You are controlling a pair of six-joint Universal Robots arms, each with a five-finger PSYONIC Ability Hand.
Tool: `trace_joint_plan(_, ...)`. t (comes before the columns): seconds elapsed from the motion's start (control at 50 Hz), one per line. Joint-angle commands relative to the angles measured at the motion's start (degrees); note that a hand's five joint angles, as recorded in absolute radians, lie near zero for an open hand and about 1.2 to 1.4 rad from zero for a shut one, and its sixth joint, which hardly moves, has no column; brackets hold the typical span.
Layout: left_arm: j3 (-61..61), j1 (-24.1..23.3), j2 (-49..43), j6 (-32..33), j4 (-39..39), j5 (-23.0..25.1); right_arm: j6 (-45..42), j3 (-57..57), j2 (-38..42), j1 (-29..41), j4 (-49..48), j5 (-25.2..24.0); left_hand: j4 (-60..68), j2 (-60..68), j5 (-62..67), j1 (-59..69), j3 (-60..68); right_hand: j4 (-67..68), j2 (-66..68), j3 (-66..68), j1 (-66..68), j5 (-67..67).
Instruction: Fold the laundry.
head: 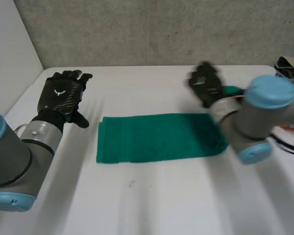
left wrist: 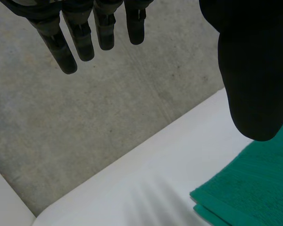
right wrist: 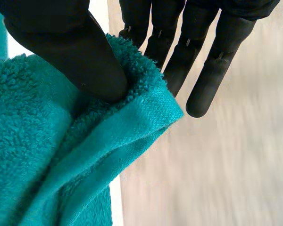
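Green towel [head: 157,137] lies folded in a long strip mid-frame on the white tabletop [head: 152,196]. Right hand [head: 206,83], upper right of centre, is at the towel's right end. Its thumb presses a hemmed corner against the straight fingers [right wrist: 217,61], pinching the cloth. Left hand [head: 61,95] sits upper left, apart from the towel's left edge. Its fingers are straight and slightly spread, thumb apart, holding nothing.

Right end of the green towel [head: 152,137] hidden behind the right arm [head: 257,122], beige-and-black object [head: 289,66] at the tabletop [head: 152,205] corner cut off by the head view's edge
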Motion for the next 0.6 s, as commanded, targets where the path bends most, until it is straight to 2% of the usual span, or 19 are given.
trace_joint_plan(0.02,-0.6,1.7,1.4,-0.5,0.0,0.0,-3.0,-3.5,7.9,13.3,-2.5,-18.4,-1.6,-1.7,-2.6,-1.0,-2.1,11.2,12.4,11.8,14.5,12.0)
trace_joint_plan(0.06,-0.7,1.8,1.4,-0.6,0.0,0.0,-2.9,-4.4,10.2,16.1,-1.8,-20.1,-1.6,-1.7,-2.6,-1.0,-2.1,11.2,12.4,11.8,14.5,12.0)
trace_joint_plan(0.14,-0.7,1.8,1.2,-1.1,0.0,0.0,-2.6,-7.3,14.5,19.8,2.6,-18.6,-1.6,-1.7,-2.6,-1.0,-2.1,11.2,12.4,11.8,14.5,12.0)
trace_joint_plan(0.2,-0.6,1.4,1.1,-1.3,0.1,0.0,-1.9,-9.1,14.3,19.7,7.1,-13.3,-1.6,-1.7,-2.6,-1.0,-2.1,-58.8,-57.6,-58.2,-55.5,-58.0)
trace_joint_plan(0.22,-0.6,1.4,1.2,-1.4,0.1,0.0,-1.4,-9.4,13.9,19.8,8.1,-11.3,-1.6,-1.7,-2.6,-1.0,-2.1,-58.8,-57.6,-58.2,-55.5,-58.0)
trace_joint_plan(0.24,-0.5,1.3,1.2,-1.5,0.1,0.0,0.4,-9.5,12.8,19.4,9.7,-7.2,-1.6,-1.7,-2.6,-1.0,-2.1,-58.8,-57.6,-58.2,-55.5,-58.0)
trace_joint_plan(0.3,0.0,1.0,1.1,-1.7,0.3,0.0,6.1,-8.8,11.2,18.0,11.6,-2.7,-1.6,-1.7,-2.6,-1.0,-2.1,-58.8,-57.6,-58.2,-55.5,-58.0)
trace_joint_plan(0.32,0.1,1.0,1.1,-1.7,0.3,0.0,12.5,-8.2,10.0,16.3,12.8,-1.1,-1.6,-1.7,-2.6,-1.0,-2.1,-58.8,-57.6,-58.2,-55.5,-58.0)
trace_joint_plan(0.38,0.5,0.7,1.0,-1.8,0.5,0.0,23.8,-6.1,6.7,14.0,15.3,-0.9,-1.6,-1.7,-2.6,-1.0,-2.1,-58.8,-57.6,-58.2,-55.5,-58.0)
trace_joint_plan(0.4,0.7,0.6,0.8,-1.8,0.5,0.0,30.4,-4.4,3.9,12.4,17.3,-1.1,-1.6,-1.7,-2.6,-1.0,-2.1,-58.8,-57.6,-58.2,-55.5,-58.0)
trace_joint_plan(0.46,1.8,-1.4,0.3,-1.7,0.6,0.1,40.5,-1.1,-0.2,8.5,20.9,-1.8,-1.6,-1.7,-2.6,-1.0,-2.1,-58.8,-57.6,-58.2,-55.5,-58.0)
trace_joint_plan(0.52,2.9,-4.2,-2.0,-1.6,0.8,0.3,42.2,1.3,-1.1,5.4,22.6,-2.2,-1.6,-1.7,-2.6,-1.0,-2.1,-58.8,-57.6,-58.2,-55.5,-58.0)
trace_joint_plan(0.6,5.3,-7.6,-6.5,-1.6,0.8,0.1,39.4,5.6,-1.6,1.4,22.8,-2.6,-1.6,-1.7,-2.6,-1.0,-2.1,-58.8,-57.6,-58.2,-55.5,-58.0)
